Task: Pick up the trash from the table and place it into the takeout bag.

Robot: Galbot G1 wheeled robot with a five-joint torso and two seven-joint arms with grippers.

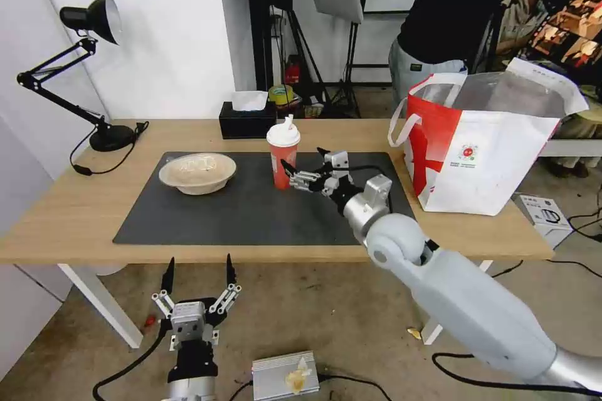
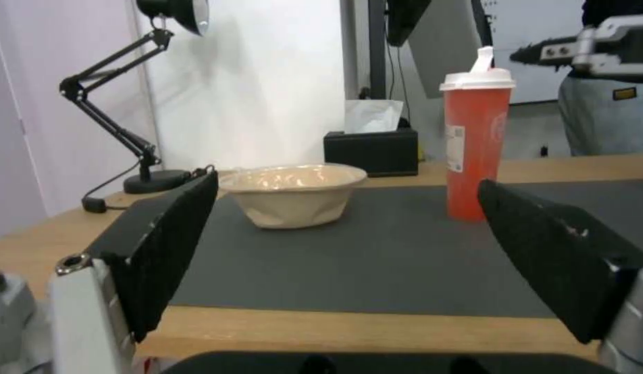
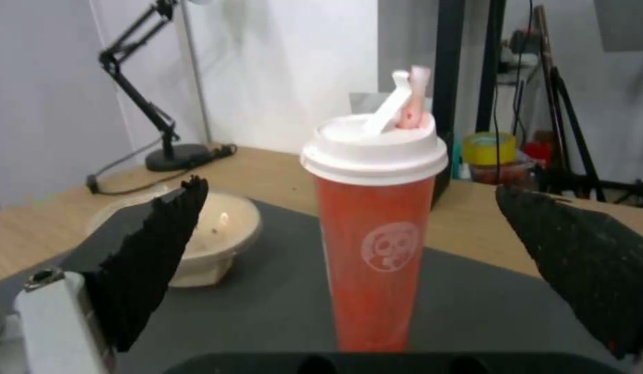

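Right gripper held spread just beside red cup at frame centre, contact not discernible, left gripper parked spread at lower left, takeout bag interior partly hidden

Bright even indoor light, soft shadows, wide-angle bending at edges, wrist views slightly soft

takeout bag contents hidden by its walls, desk lamp head cut off at the edge of the right wrist view
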